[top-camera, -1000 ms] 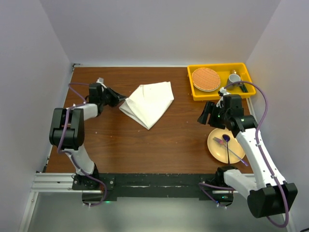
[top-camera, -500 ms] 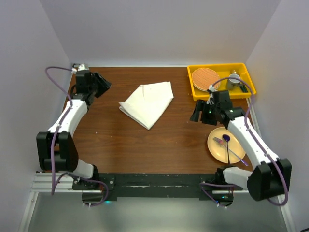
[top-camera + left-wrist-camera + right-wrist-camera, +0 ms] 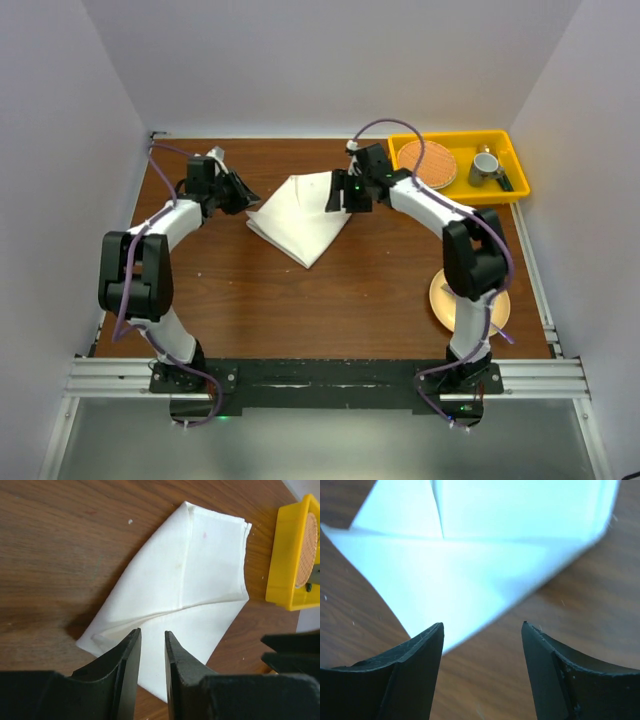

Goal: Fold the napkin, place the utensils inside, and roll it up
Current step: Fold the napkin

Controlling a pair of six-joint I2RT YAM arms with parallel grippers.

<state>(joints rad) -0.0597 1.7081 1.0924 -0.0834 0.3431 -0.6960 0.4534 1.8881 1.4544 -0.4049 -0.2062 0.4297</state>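
both claws at the folded napkin

the napkin (image 3: 305,215) lies folded into a layered, roughly kite-shaped packet on the brown table (image 3: 380,290), left of centre, with one point turned toward the near edge. the left gripper (image 3: 152,632) sits at the packet's left corner. in the left wrist view its jaws stand only a narrow slit apart with nothing between them, and the cloth shows just beyond the tips. the right gripper (image 3: 482,627) reaches across from the right side to the packet's far right edge. in the right wrist view its jaws are spread wide and empty, and the white cloth lies below and ahead of them. whether either claw touches the cloth cannot be told. at the far right corner of the table a yellow tray (image 3: 450,137) holds a round woven disc (image 3: 430,165) and a small cup (image 3: 485,163).
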